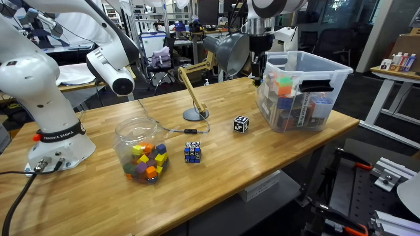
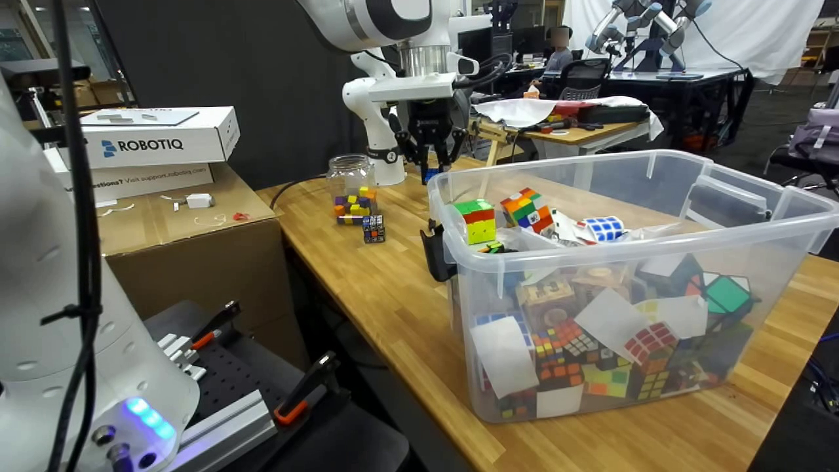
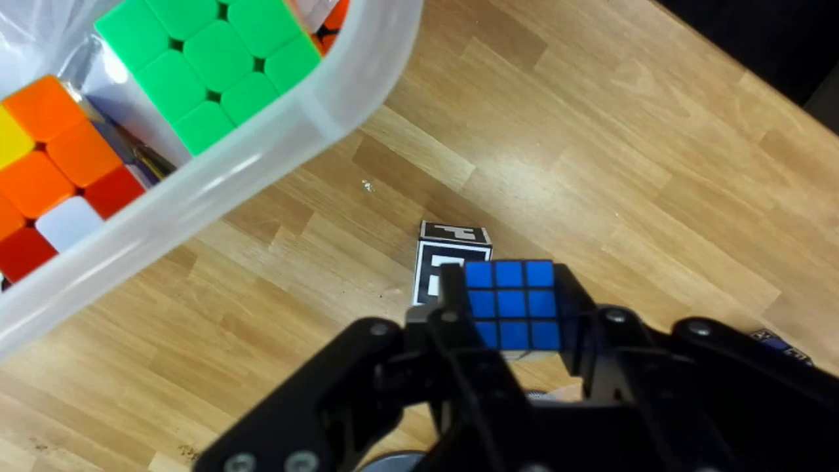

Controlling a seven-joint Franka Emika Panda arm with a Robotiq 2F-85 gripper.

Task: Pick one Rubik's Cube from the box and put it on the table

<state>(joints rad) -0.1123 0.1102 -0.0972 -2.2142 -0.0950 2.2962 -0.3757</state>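
A Rubik's Cube, blue face showing, is clamped by opposite sides in the pincer above the table, just outside the box. Presumably it is held there for lowering clear of the box.

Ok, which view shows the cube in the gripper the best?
The wrist view: there the cube shows its blue face large, between the fingers. In both exterior views the fingers mostly hide it; a small blue patch shows in an exterior view.
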